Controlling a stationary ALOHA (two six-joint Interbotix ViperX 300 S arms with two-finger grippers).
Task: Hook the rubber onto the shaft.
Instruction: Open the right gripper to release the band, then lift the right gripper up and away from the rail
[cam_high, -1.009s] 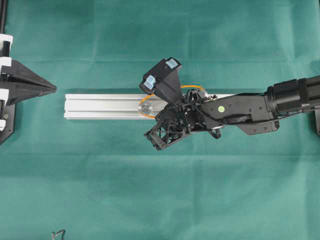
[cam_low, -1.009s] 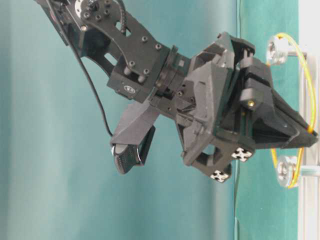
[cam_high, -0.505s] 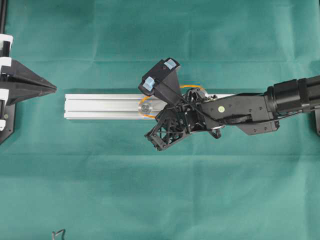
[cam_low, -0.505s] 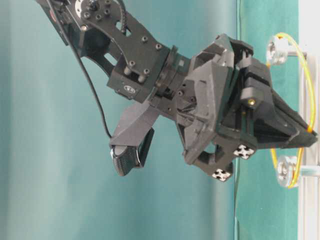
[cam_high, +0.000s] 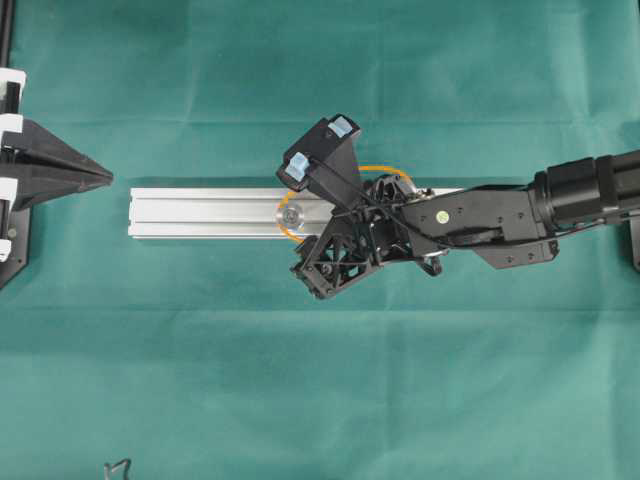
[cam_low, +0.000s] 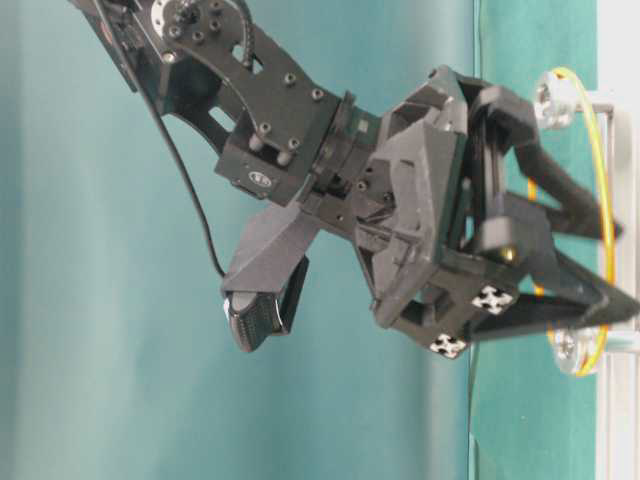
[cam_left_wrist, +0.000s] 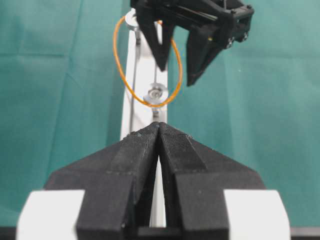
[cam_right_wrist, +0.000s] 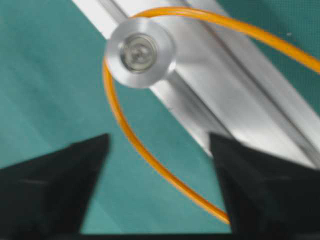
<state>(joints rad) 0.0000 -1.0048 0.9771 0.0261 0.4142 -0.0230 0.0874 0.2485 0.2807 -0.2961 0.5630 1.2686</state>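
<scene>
1. While the right arm is reaching in from the right of the overhead view, the rubber is showing as a thin orange loop, stretching around two round silver shaft heads that are standing up from the silver rail.
2. In the left wrist view the rubber is lying as a long oval, looping around the nearer shaft head and running up to the farther one at the top of the picture.
3. In the table-level view the band is running from the upper shaft head down to the lower one.
4. The rail is lying lengthwise on a dark green cloth that is covering the whole table; nothing of the room beyond it is showing.
5. The right gripper is hanging over the rail with its jaws spread wide; its fingers are standing apart on either side of the band and gripping nothing, and I cannot tell whether a fingertip is brushing the rubber.
6. The left gripper is sitting well apart at the left edge of the overhead view, its jaws pressed together on nothing and pointing along the rail.
</scene>
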